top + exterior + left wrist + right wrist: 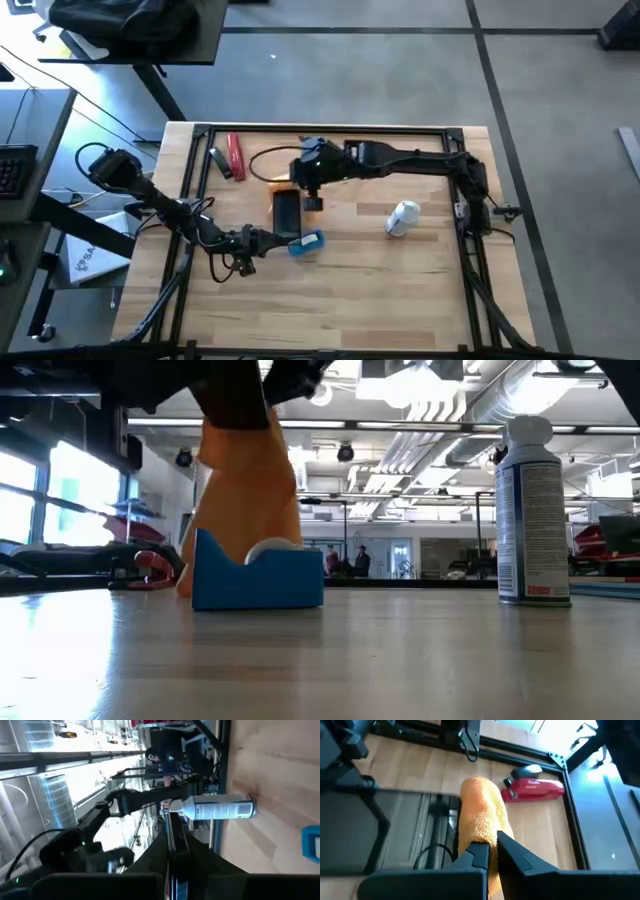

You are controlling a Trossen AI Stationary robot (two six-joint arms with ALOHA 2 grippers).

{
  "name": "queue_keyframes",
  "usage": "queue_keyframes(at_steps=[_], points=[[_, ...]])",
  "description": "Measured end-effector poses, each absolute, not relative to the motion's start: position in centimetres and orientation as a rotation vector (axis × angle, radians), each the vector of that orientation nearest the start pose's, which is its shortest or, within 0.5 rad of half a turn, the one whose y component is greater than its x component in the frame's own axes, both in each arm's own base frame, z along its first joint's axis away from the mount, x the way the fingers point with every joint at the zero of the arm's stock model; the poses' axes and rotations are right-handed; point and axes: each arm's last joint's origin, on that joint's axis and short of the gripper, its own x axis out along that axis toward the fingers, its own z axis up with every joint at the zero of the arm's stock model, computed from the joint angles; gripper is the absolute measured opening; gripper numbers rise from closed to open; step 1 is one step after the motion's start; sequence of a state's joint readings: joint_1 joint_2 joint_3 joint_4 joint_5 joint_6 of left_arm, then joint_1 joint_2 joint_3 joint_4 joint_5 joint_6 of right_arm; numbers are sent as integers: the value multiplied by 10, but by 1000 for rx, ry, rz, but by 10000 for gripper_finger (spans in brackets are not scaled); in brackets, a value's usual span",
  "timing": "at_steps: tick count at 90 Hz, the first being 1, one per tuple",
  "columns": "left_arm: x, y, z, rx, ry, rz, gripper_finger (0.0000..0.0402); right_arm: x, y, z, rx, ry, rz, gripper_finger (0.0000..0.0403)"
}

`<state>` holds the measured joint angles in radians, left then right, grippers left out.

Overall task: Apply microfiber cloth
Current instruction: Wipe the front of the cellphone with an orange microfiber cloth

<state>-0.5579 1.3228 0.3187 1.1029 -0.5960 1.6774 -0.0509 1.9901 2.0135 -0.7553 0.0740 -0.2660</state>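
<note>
The right gripper holds the bright orange microfiber cloth pinched between its closed fingers, the fabric hanging in a rolled bundle just above the far end of the black phone, which the left gripper holds up above the middle of the wooden table. Seen from above, the right arm reaches in from the table's right edge toward the centre, its gripper over the phone's far end, with a sliver of orange cloth showing beside it. From table height, the cloth drapes down behind a blue block with a white insert.

The left gripper is raised well above the table at the phone's near end; its fingers are closed on the dark edge of the phone.

A white aerosol can stands upright to the right of the phone, well apart from it; the low view shows the can with a white cap and blue-grey label. A red tool lies near the table's far left corner inside the black metal frame, beside a small dark object; the right wrist view shows the red tool beyond the cloth. Two people stand far off in the room behind.
</note>
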Motion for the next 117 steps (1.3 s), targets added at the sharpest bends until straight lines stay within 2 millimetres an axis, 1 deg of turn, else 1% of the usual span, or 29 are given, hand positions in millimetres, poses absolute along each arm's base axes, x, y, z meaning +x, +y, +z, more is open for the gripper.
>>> queue_keyframes(at_steps=[9,17,29,41,51,70,81,88,106,117], points=[[203,-106,194,1628,-26,99,14,442,-14,343,-241,762,15,0],[204,-104,194,1625,-20,111,14,446,-2,338,-249,763,42,0],[206,-101,193,1624,-6,117,14,454,13,325,-257,781,82,0],[206,-100,192,1627,-3,111,14,460,23,318,-246,764,145,0],[206,-101,192,1628,-20,90,14,464,19,312,-265,778,96,0],[203,-106,192,1618,-36,84,14,464,-15,311,-272,793,10,0],[202,-108,194,1602,-58,86,14,462,-25,307,-270,834,-4,0],[202,-107,194,1600,-40,98,14,460,-26,306,-283,862,0,0],[203,-106,193,1575,-5,108,14,445,-17,329,-340,849,-35,0],[203,-105,193,1550,-3,109,14,441,-13,332,-346,855,-20,0]])
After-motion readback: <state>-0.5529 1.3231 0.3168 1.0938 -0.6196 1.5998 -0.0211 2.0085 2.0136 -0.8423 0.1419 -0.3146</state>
